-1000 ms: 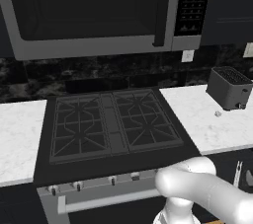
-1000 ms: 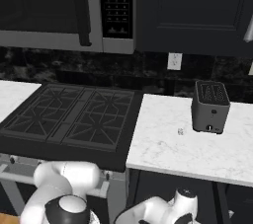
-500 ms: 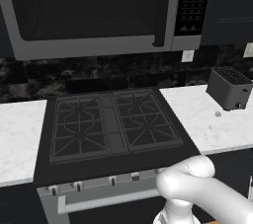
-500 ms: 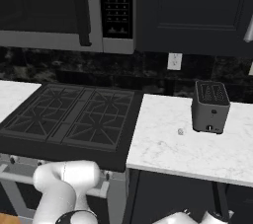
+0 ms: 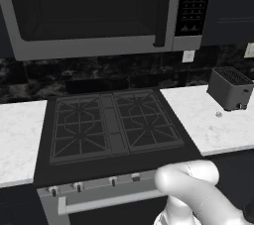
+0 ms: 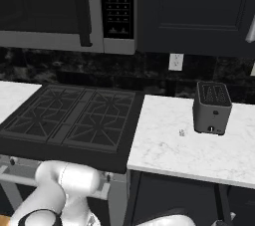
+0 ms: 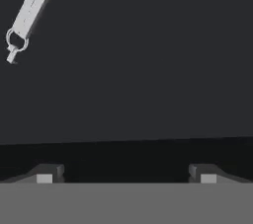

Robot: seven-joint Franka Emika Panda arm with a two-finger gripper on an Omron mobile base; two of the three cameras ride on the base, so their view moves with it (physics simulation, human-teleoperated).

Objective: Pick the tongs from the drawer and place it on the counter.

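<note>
**Gripper over drawer, tongs off to one side**

Hand view: gripper (image 7: 126, 173) spread wide, tips far apart, nothing between them. Below lies a dark flat surface, likely the drawer floor. Tongs (image 7: 30, 12) sit toward the upper left of that view, well apart from the tips; a pale flat handle ending in a small ring.

Judgement: thin metal, light, stiff, probably slick. Best taken across the narrow handle mid-length, not at the ring end, which would let it pivot.

Base views: arm works low. Beyond, stove (image 5: 111, 127), then counter (image 6: 169, 145) with toaster (image 6: 213, 108) toward the back.
</note>
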